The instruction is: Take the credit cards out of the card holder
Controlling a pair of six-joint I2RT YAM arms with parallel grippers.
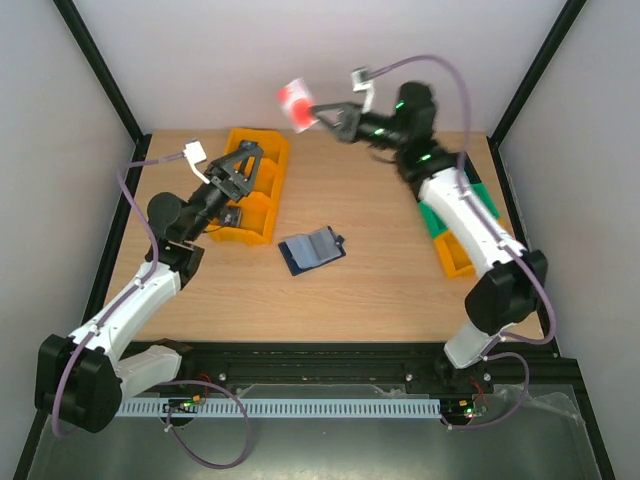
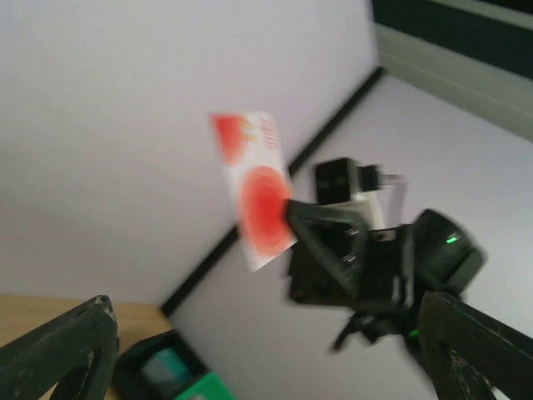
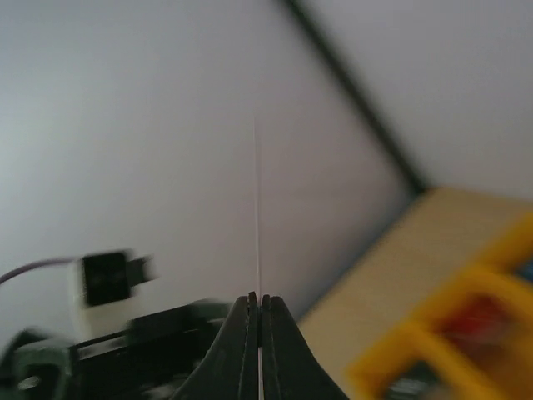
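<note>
Mid-bench (image 1: 400, 290), the card holder (image 1: 312, 250) lies open, untouched; whether cards remain inside is too small to tell. Beyond it, the left jaws stand spread and empty over the yellow bin (image 1: 268, 165), seemingly ready for another grab. Farthest, the right jaws pinch a red card (image 1: 296, 103) by one edge, high above the bench, probably to carry it off; its print is blurred

You are looking into a robotics lab cell: white panels (image 1: 300, 50) and black framing (image 1: 100, 70) are enclosing a wooden tabletop (image 1: 380, 290), with the left arm (image 1: 130, 300) and right arm (image 1: 465, 215) sitting bolted to a metal rail (image 1: 330, 365).
</note>
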